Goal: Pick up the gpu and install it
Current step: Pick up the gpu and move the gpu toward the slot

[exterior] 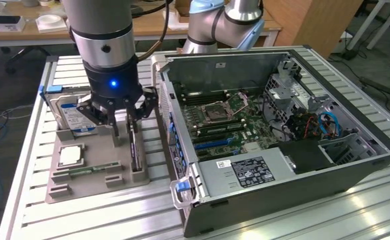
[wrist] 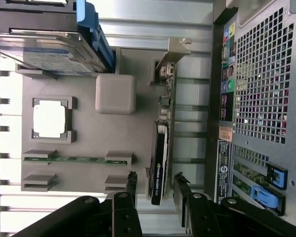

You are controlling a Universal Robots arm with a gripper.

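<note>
The gpu (exterior: 136, 152) stands on its edge in a slot of the grey holder tray (exterior: 95, 189), beside the open computer case (exterior: 355, 165). In the wrist view the gpu (wrist: 159, 148) shows as a thin green card with a black fan face and a metal bracket at its far end. My gripper (exterior: 124, 134) hangs right over the card's near end. The gripper (wrist: 156, 181) is open, and its fingers (wrist: 132, 181) straddle the card with a small gap on each side.
The tray also holds a silver hard drive with a blue label (exterior: 71, 112), a CPU chip (exterior: 70, 155) and a thin RAM stick (exterior: 88, 171). The case lies open with the motherboard (exterior: 225, 125) and power supply (exterior: 248, 172) showing. A slatted aluminium table (exterior: 81, 220) carries everything.
</note>
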